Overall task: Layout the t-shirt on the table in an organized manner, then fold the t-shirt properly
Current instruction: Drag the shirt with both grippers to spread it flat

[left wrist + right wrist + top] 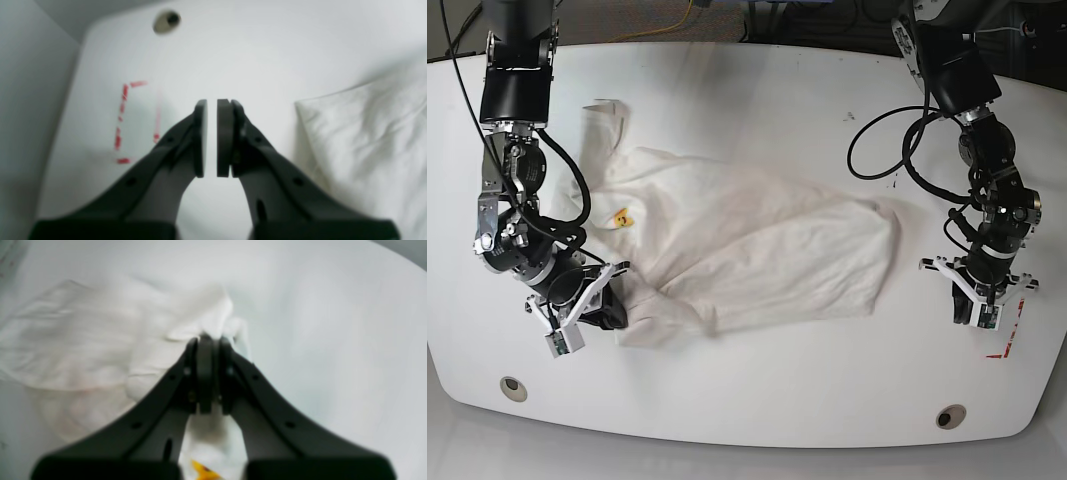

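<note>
The white t-shirt point(757, 250) lies crumpled and spread across the middle of the table point(777, 400), its small yellow emblem point(623, 216) facing up near the left. My right gripper point(612, 300) is at the garment's lower left corner. In the right wrist view the right gripper point(206, 340) is shut on a bunched fold of the t-shirt point(83, 333). My left gripper point(980, 312) hovers over bare table, just right of the cloth's right edge. In the left wrist view the left gripper point(212, 106) holds nothing between its pads, and the t-shirt point(367, 133) lies to its right.
A red tape outline point(121, 120) marks the table left of the left gripper in the left wrist view, also visible as red tape point(1012, 340) in the base view. Round grommet holes point(513, 388) point(946, 417) sit near the front corners. Black cables hang along both arms.
</note>
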Controlling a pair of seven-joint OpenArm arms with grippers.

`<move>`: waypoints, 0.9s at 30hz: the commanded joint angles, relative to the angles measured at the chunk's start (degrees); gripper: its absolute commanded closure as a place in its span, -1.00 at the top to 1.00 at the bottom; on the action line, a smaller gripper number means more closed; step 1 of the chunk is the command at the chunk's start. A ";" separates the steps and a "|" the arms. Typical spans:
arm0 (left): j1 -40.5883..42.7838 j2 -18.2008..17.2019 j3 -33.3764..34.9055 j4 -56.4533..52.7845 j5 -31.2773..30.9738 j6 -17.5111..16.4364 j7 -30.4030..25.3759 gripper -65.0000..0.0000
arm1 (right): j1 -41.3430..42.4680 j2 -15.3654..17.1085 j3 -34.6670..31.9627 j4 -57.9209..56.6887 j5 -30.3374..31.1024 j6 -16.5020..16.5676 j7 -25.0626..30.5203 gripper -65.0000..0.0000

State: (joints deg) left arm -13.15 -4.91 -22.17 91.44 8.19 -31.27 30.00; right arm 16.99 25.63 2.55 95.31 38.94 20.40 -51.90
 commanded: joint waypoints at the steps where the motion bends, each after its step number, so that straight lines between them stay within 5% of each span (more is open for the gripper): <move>1: -0.88 -0.50 1.29 4.87 -0.93 0.01 0.37 -0.90 | 1.42 1.58 1.54 1.18 2.95 0.12 1.48 -1.00; 12: -0.52 -0.59 4.81 8.83 -0.93 0.01 3.19 -0.84 | 1.34 2.37 1.72 0.82 3.74 0.12 1.48 -1.00; 15: -0.35 -0.41 5.51 8.83 -0.93 -0.07 3.36 -0.61 | 0.90 2.28 1.72 0.82 3.74 0.12 1.48 -1.00; 23: 0.44 0.73 7.18 8.65 -1.02 -0.07 11.01 0.54 | -0.07 2.02 1.63 0.82 3.74 0.12 1.48 -1.00; 27: 0.80 2.49 7.27 8.56 -1.02 -0.07 11.36 0.67 | -0.69 1.93 1.63 1.00 3.74 0.30 1.48 -1.00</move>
State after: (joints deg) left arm -11.18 -2.81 -15.20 99.09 7.73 -31.53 42.65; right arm 15.11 26.83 3.75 95.20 41.87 20.38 -52.12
